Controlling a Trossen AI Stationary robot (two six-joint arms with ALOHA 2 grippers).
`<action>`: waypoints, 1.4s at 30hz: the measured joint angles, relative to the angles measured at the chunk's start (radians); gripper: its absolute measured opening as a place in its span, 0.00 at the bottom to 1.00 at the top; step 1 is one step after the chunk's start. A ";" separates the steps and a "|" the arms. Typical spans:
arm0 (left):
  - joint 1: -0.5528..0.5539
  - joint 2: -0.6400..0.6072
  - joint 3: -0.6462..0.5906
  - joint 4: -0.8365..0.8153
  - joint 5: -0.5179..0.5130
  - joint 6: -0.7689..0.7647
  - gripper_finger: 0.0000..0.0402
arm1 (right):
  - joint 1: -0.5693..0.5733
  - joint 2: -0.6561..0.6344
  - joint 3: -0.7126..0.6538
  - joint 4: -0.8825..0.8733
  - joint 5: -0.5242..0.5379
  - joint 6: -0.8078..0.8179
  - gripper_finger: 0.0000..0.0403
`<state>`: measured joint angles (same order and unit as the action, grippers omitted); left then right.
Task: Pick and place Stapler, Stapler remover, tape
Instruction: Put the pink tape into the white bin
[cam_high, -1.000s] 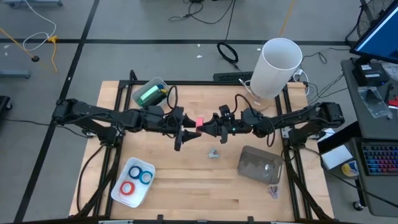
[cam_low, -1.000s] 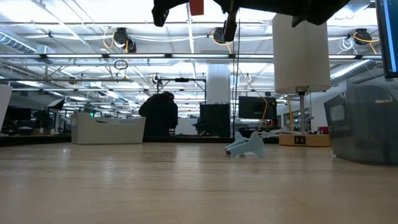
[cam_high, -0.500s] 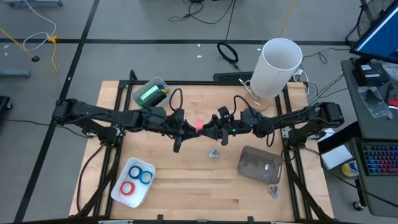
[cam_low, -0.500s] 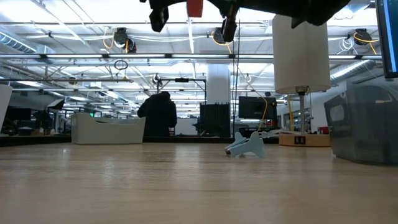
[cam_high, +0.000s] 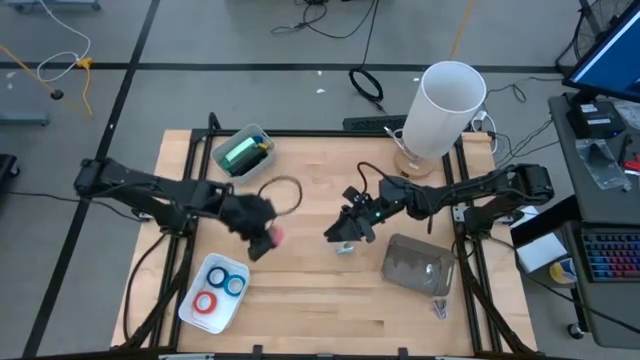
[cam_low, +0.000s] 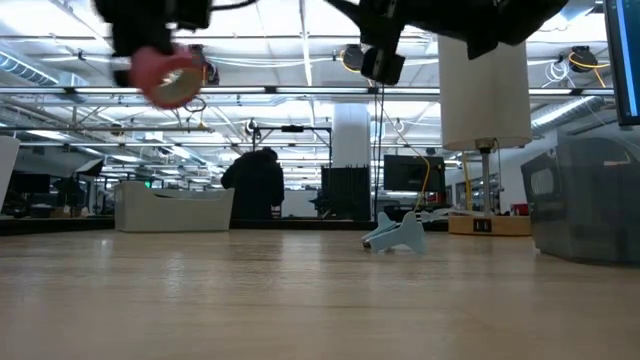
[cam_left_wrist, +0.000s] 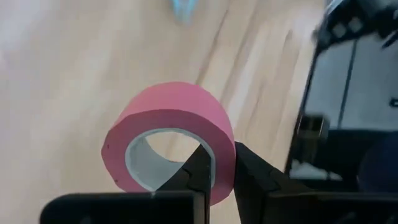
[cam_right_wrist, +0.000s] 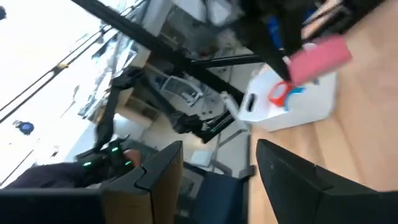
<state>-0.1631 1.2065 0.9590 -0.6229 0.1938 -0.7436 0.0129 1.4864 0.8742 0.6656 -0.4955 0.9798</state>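
The left pincer (cam_left_wrist: 214, 174) was clamped on the wall of a pink tape roll (cam_left_wrist: 171, 134), one finger inside its pale core, held above the pale wooden tabletop (cam_high: 300, 300) near a white tray (cam_high: 192, 310). That tray held a red ring (cam_high: 207, 301) and two blue rings (cam_high: 233, 284). The right pincer (cam_high: 345, 230) hung with its fingers apart and empty, over a small pale-blue remover (cam_high: 344, 247) on the wood. A clear plastic bin (cam_high: 418, 265) sat beside it, and a tall white cylinder (cam_high: 444, 108) stood at the far edge.
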 joint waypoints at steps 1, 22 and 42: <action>-0.025 -0.003 0.000 -0.045 0.010 -0.050 0.10 | -0.005 -0.001 0.000 0.005 -0.004 0.001 0.49; -0.631 0.019 -0.099 -0.057 -0.001 -0.952 0.10 | -0.079 0.000 0.000 0.033 -0.001 -0.024 0.50; -0.696 0.019 -0.228 0.156 -0.053 -1.050 0.10 | -0.079 0.000 0.000 0.041 0.081 -0.023 0.49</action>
<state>-0.8587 1.2251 0.7311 -0.4666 0.1413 -1.7936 -0.0658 1.4864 0.8742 0.7067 -0.4149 0.9565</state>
